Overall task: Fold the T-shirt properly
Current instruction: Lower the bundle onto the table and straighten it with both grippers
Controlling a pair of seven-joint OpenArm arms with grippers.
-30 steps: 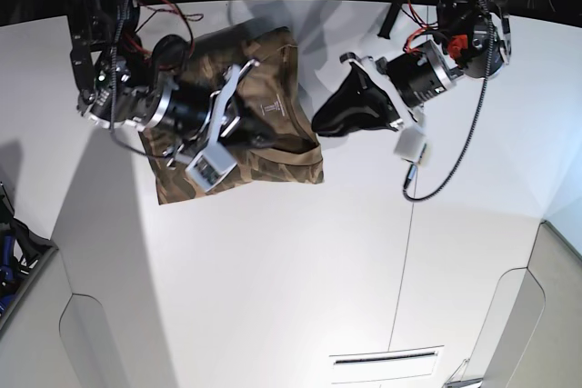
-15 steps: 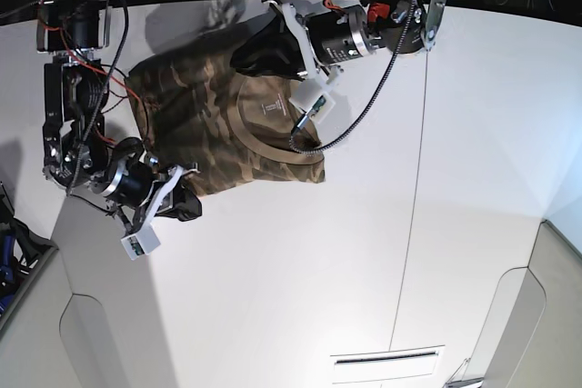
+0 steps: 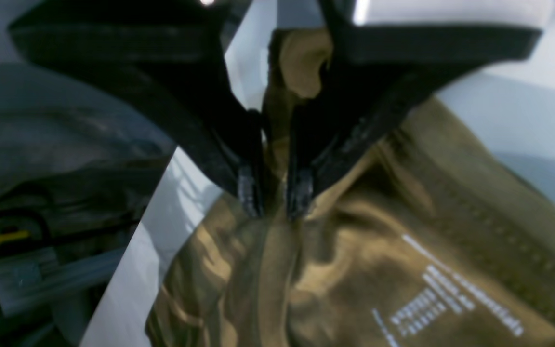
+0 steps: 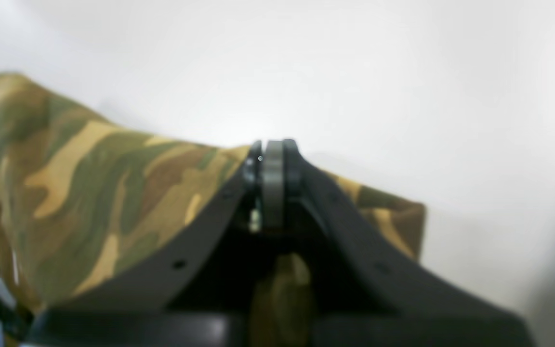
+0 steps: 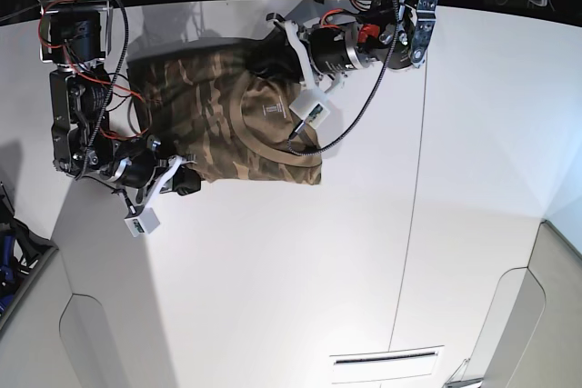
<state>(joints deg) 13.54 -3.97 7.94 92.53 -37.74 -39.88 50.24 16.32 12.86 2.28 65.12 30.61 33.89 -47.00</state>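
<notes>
And there was the T-shirt (image 5: 205, 93) on the bench (image 5: 282, 283), over towards the upper-left corner in the base view, nearer the top edge than the bottom, well inside the left edge. It was already a compact bundle, with its printed label (image 3: 443, 294) face up, yet folds rose and the outline sat crooked. Both arms were in on it!

The left tool (image 3: 275, 200) was up off the bench with the cloth raised, its tips narrowly apart with fabric showing between them; they had a bite on it. Across on the other side, the right tool (image 4: 275, 166) had its tips together at the shirt's border; whether a sliver of cloth was caught in there, the view did not show.

This looked like the tidying stage, squaring up the folded bundle rather than starting a big new fold. The next move called for swinging and turning the raised shirt, gently, with the tools working against each other. Too hard a drag, and the layers could well have slid apart!
</notes>
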